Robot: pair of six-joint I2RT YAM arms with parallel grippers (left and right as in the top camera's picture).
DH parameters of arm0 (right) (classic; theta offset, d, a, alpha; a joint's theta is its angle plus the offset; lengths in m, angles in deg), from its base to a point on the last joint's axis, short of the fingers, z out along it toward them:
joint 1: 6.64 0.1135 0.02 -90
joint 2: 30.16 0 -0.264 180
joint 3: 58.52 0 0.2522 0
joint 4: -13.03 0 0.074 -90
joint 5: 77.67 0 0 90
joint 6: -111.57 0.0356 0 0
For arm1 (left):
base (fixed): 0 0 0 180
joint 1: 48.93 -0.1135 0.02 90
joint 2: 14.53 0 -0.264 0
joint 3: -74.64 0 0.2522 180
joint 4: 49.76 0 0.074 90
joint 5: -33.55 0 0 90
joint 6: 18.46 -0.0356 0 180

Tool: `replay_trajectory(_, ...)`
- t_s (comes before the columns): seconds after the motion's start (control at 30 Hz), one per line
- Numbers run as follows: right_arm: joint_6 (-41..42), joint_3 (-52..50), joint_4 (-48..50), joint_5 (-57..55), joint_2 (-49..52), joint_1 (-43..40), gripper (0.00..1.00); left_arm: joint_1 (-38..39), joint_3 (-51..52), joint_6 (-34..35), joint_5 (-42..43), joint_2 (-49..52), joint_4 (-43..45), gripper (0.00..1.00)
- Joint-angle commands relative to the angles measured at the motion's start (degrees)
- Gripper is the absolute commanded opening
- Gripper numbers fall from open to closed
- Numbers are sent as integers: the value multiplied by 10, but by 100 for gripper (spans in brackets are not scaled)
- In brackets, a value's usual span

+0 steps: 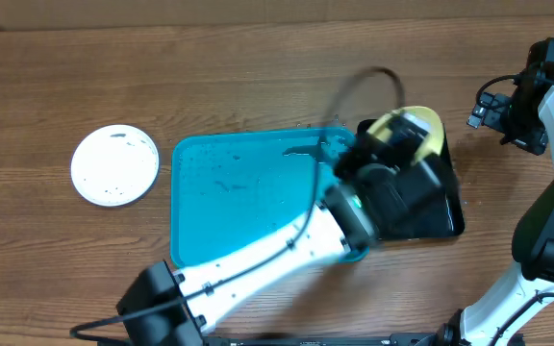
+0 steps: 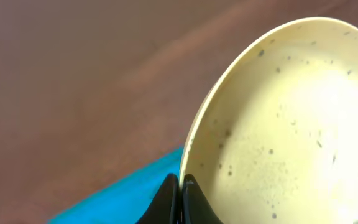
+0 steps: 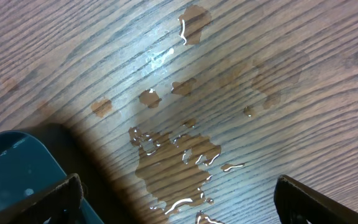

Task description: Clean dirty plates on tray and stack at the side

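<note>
Plastic like this is light and stiff, but the yellow-green plate [image 2: 291, 124] is speckled and probably wet, so I judge it slippery. The thin rim is the sensible place to pinch. The left hand [image 2: 180, 194] has it there, fingers fully closed on the edge at the plate's seven o'clock. The plate hangs at two o'clock of the turquoise tray [image 1: 229, 192], over the black tray [image 1: 440, 216]. A white plate [image 1: 114, 165] lies on the desk [image 1: 258, 77] at the turquoise tray's nine o'clock. Two plates show, no third, and two trays. The right hand [image 3: 176, 190] gapes wide and empty above a water spill [image 3: 173, 155].
</note>
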Motion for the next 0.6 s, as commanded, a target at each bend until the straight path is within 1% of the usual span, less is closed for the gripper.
replay_trajectory(0.0,2,2,3,1,-14,-2,100,-99,-3,121,234,10,-22,4)
replay_trajectory(0.1,2,2,3,1,-14,-2,100,-189,-3,130,390,10,-36,4)
replay_trajectory(0.17,2,2,3,1,-14,-2,100,-264,-3,130,502,10,-51,4)
replay_trajectory(0.23,2,2,3,1,-14,-2,100,-329,-3,130,576,10,-70,4)
replay_trajectory(0.3,2,2,4,1,-14,-2,100,-395,-3,130,623,10,-96,4)
replay_trajectory(0.33,2,2,3,1,-14,-2,100,-432,-3,130,635,10,-114,4)
replay_trajectory(0.4,2,2,3,1,-14,-2,100,-495,-3,129,626,10,-148,4)
replay_trajectory(0.47,2,2,3,1,-14,-2,100,-560,-3,129,600,10,-184,4)
replay_trajectory(0.5,2,2,3,1,-14,-2,100,-605,-3,129,575,10,-206,4)
replay_trajectory(0.57,2,2,3,1,-14,-2,100,-657,-3,129,533,10,-230,4)
